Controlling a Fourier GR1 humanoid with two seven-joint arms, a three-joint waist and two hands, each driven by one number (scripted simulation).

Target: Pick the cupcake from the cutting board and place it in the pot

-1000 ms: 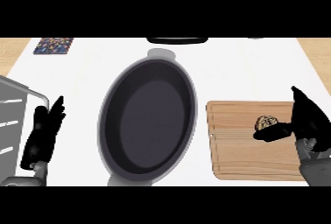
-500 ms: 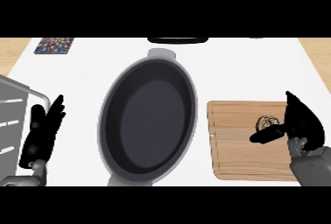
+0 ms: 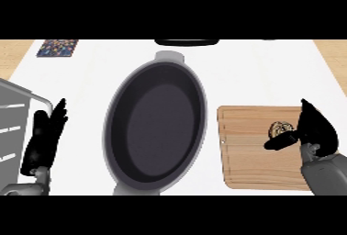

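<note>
The right hand (image 3: 317,133) stands over the right part of the cutting board (image 3: 251,170). It is spread: the fingers point toward 12 o'clock, the thumb reaches out toward 9 o'clock, and nothing is pinched between them. The cupcake (image 3: 280,128) lies on the board at about 10 o'clock from the palm, in the open gap between thumb and fingers, just above the thumb; I cannot tell if the thumb touches it. So the step in hand seems to be the grasp. To do it well, I think the hand should go a little more toward 9 o'clock, so that the cupcake sits deep in the gap. Then it should close thumb and fingers on its two sides, low on the body and not on the top, which is probably soft, and only then lift straight up. The pot (image 3: 156,131), large and dark, lies at 9 o'clock from the board, near it but apart, so the carry is short. The left hand (image 3: 42,140) rests open at the view's left edge, beside a grey rack (image 3: 13,124).
</note>
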